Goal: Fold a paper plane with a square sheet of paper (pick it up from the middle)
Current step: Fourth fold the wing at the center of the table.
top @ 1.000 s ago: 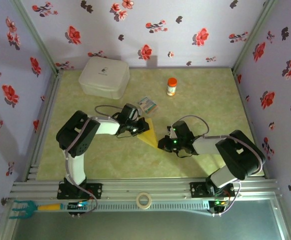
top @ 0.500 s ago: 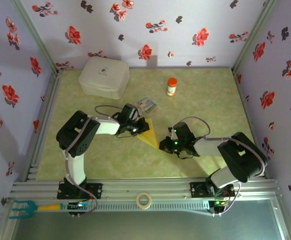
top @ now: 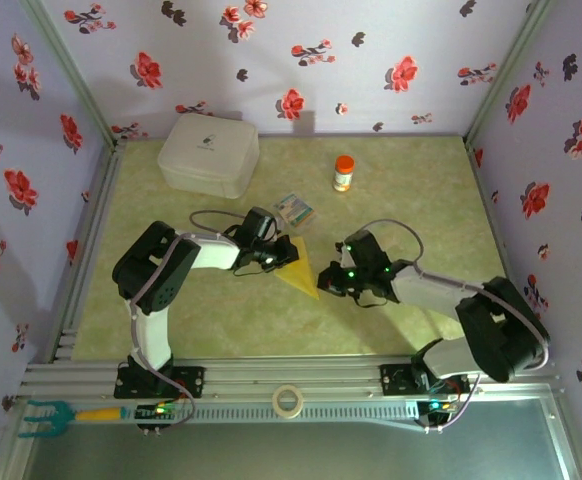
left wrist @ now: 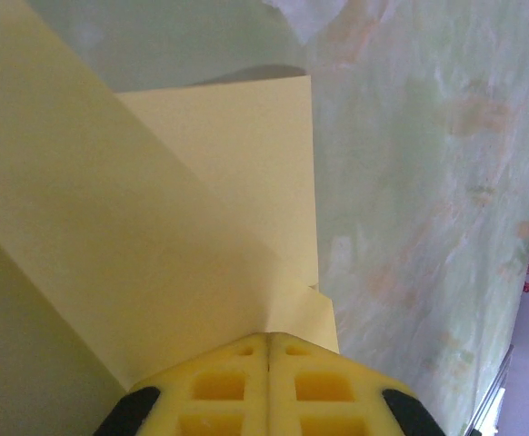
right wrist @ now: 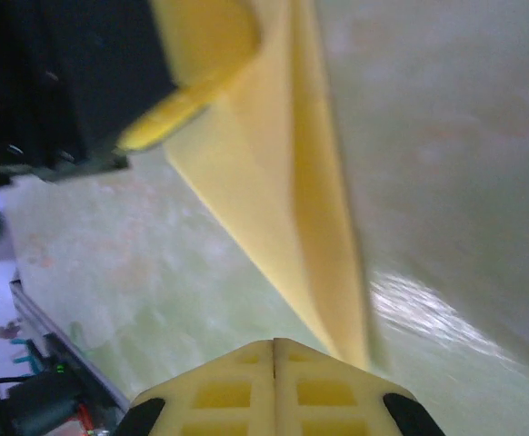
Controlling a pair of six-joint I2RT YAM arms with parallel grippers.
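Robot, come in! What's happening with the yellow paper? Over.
Left fingers shut on yellow paper. Right fingers shut at its pointed end, grip unclear. Paper partly folded. Small packet just beyond it.

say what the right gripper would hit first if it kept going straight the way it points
Most likely the folded yellow paper: its pointed end lies just ahead of the right gripper. The left gripper sits farther along, though depth is unclear.

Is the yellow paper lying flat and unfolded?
No, the paper shows overlapping layers with a diagonal fold edge.
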